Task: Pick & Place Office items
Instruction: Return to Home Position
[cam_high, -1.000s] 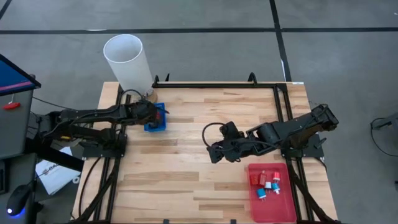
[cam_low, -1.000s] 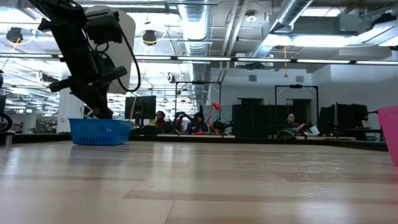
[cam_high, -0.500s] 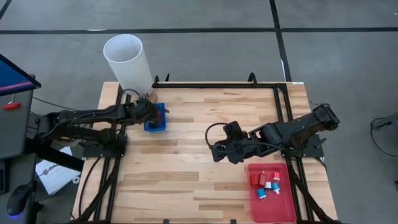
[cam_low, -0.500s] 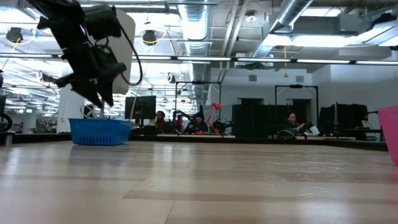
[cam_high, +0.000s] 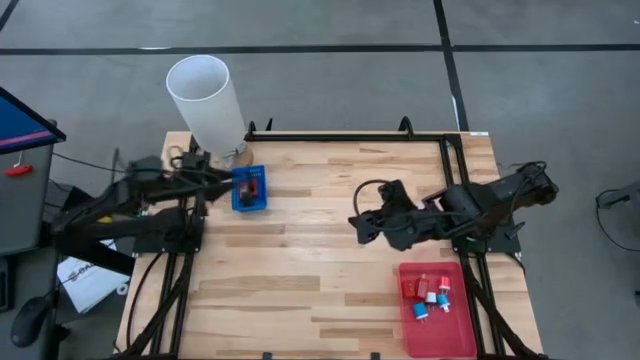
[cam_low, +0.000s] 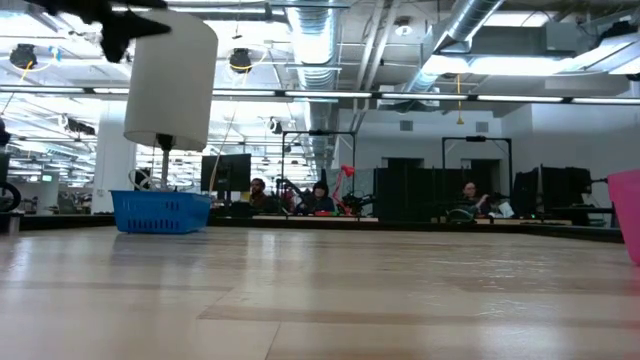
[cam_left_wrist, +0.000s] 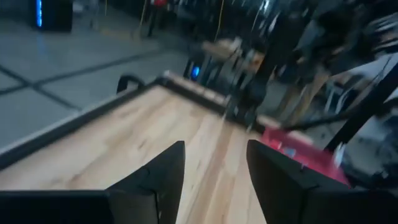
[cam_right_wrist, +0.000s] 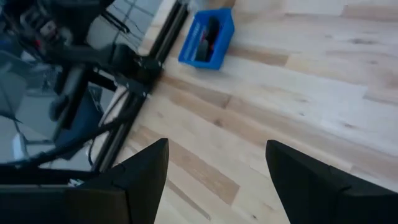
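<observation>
Office items (cam_high: 428, 293) lie clustered in the red tray (cam_high: 445, 335) at the desk's (cam_high: 320, 260) near right corner, and a few dark and red ones sit in the blue bin (cam_high: 249, 206) at the far left (beside a white tube (cam_high: 205, 100)). They look light, rigid and smooth-sided. I judge that a pinch across two flat opposite faces, low on the body, would hold best, though close neighbours may crowd it. Left fingers (cam_left_wrist: 158, 180) are parted and empty, near the bin. Right fingers (cam_right_wrist: 137, 180) are spread wide and empty, above mid-desk.
</observation>
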